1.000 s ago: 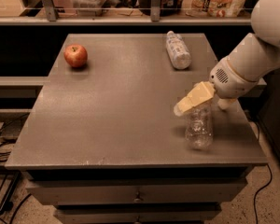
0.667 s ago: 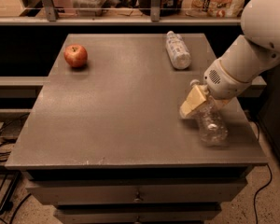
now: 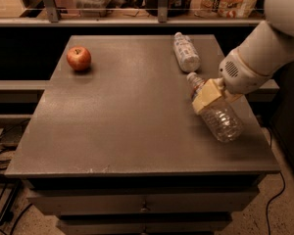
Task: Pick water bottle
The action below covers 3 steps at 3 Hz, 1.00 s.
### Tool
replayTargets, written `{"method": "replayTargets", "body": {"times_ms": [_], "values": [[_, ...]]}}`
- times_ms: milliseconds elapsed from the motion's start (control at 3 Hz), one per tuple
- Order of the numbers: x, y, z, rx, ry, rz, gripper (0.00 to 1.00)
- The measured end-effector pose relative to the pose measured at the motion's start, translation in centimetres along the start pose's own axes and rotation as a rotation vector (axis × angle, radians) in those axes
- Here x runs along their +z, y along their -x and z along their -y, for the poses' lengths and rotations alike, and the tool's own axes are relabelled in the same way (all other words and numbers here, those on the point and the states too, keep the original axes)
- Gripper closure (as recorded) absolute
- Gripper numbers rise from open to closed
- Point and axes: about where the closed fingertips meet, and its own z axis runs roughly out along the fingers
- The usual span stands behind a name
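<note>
The water bottle (image 3: 220,119) is clear ribbed plastic with a reddish band near its neck and a pale cap. It is tilted above the right side of the grey table (image 3: 122,121), cap up and to the left, base down and to the right. My gripper (image 3: 208,98) comes in from the right on the white arm (image 3: 264,48). Its cream fingers (image 3: 202,101) are closed across the bottle's upper body and hold it.
A second bottle wrapped in a white label (image 3: 185,52) lies on its side at the table's far right. A red apple (image 3: 79,58) sits at the far left. A shelf with boxes and a rail runs behind the table. Cables lie on the floor at the left.
The bottle lay on its side between the gripper's open fingers a second ago. Now it is tilted, cap up-left, and lifted in the gripper. The arm has risen a little.
</note>
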Motion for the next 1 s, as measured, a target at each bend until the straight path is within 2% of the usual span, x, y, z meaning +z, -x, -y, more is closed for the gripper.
{"method": "replayTargets", "body": {"times_ms": [333, 667, 1000], "values": [[-5.2, 2.2, -0.4, -0.081, -0.016, 0.112, 1.0], [-6.3, 2.9, -0.5, -0.107, -0.021, 0.139, 1.0], [-6.3, 2.9, -0.5, -0.107, -0.021, 0.139, 1.0]]}}
